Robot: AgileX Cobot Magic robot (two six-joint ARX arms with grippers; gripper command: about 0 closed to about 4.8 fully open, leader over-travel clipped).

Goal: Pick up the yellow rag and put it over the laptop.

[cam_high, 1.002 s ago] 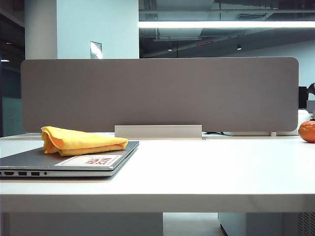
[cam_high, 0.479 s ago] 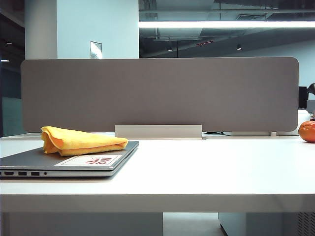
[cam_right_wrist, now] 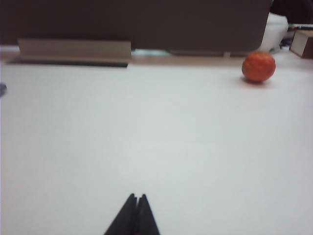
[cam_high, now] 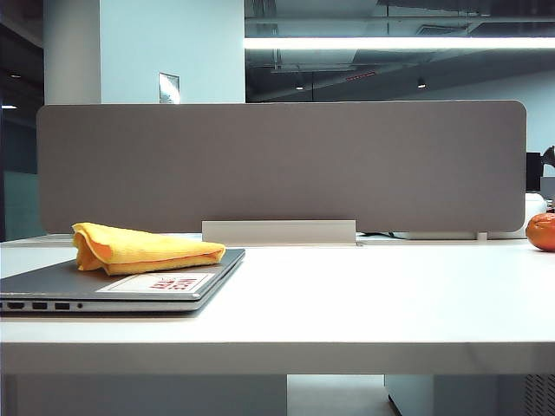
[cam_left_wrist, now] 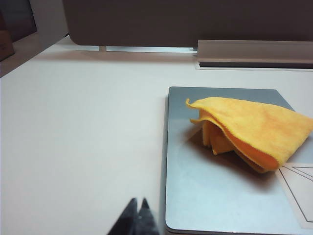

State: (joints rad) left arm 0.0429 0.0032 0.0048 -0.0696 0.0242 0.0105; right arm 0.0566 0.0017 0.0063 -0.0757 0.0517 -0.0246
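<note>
The yellow rag (cam_high: pixel 143 248) lies folded on the closed grey laptop (cam_high: pixel 52 282) at the left of the table; its orange inner folds show. The left wrist view has the yellow rag (cam_left_wrist: pixel 254 129) resting on the laptop lid (cam_left_wrist: pixel 210 196), free of any gripper. My left gripper (cam_left_wrist: pixel 138 201) is shut and empty, over the bare table just beside the laptop's near corner. My right gripper (cam_right_wrist: pixel 137 197) is shut and empty above the white tabletop, well short of everything. Neither gripper shows in the exterior view.
A round orange fruit (cam_high: pixel 543 231) sits at the far right of the table, also the orange fruit (cam_right_wrist: pixel 258 66) in the right wrist view. A grey divider panel (cam_high: pixel 277 165) with a pale bracket (cam_high: pixel 278 232) stands along the back edge. A white object (cam_right_wrist: pixel 275 27) lies behind the fruit.
</note>
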